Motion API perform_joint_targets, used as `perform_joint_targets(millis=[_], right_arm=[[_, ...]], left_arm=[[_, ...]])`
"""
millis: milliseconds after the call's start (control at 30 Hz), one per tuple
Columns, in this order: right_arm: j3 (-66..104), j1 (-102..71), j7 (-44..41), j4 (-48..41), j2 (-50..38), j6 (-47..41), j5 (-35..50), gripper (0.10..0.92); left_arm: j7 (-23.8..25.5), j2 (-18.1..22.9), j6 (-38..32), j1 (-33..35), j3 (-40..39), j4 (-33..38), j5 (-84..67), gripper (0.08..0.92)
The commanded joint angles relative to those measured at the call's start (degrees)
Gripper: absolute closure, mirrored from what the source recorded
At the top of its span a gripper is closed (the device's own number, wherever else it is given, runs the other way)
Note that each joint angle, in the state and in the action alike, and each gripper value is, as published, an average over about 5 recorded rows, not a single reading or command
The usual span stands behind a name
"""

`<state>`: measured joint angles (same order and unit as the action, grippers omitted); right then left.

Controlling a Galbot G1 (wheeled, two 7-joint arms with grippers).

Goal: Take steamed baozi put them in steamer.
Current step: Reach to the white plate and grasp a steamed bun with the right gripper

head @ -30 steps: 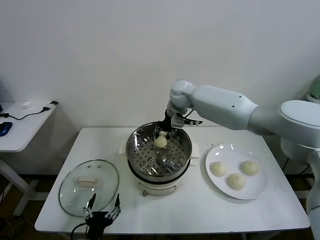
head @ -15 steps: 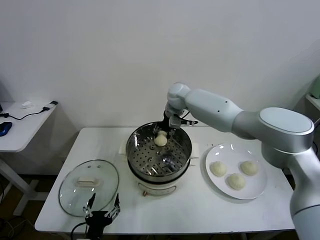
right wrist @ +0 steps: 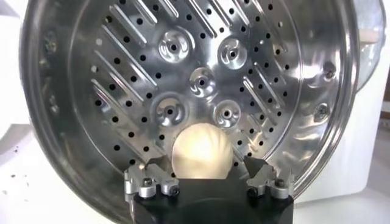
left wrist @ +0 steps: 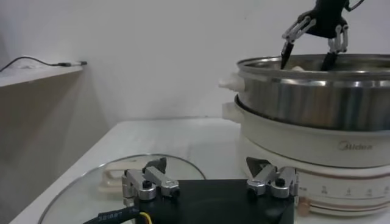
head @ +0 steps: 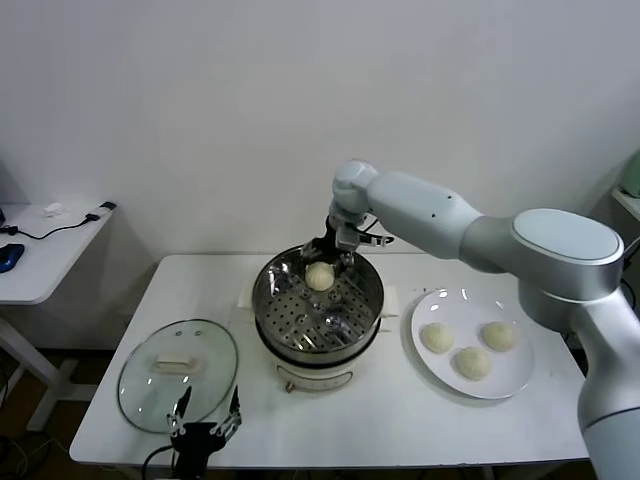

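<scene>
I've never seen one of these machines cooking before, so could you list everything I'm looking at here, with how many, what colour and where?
baozi in the steamer: one, cream-white, on the perforated tray at the far side of the pot.
baozi on the plate: three, cream-white, apart from one another.
steamer: one, shiny steel on a white base, middle of the table.
plate: one, white, on the steamer's right.
glass lid: one, clear with a white handle, flat on the table at the steamer's left.
table: one, white.
side table: one, white, far left, with cables on it.
right gripper: open, just above the baozi in the steamer.
left gripper: open, at the table's near edge by the lid.
</scene>
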<state>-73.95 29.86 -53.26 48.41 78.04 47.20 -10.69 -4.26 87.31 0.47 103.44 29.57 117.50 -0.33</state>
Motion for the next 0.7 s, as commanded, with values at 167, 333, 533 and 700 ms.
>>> perform_joint_targets(millis=[167,333,533,700], right_arm=[[-16.9,19.4,-11.2,7.2,-14.6,-14.3,48.0,0.213],[-25.8,23.2,-9.1,14.1,-26.3,-33.3,48.9,0.209],[-34.6,25.2,-5.0,24.2,-37.1,-46.2,43.9,0.211],[-37.2,24.4,-3.1,30.0,-40.1,-52.7,46.5,0.211]], left_arm=[[0.1,0.2,0.1,0.2,-0.1,0.5,0.1,0.177],[0.1,0.0,0.1,0.1,0.2,0.8,-0.2,0.177],[0.1,-0.3,0.1,-0.2,0.6,0.9,-0.5,0.177],[0.1,-0.4,0.1,-0.3,0.9,1.2,-0.5,0.177]])
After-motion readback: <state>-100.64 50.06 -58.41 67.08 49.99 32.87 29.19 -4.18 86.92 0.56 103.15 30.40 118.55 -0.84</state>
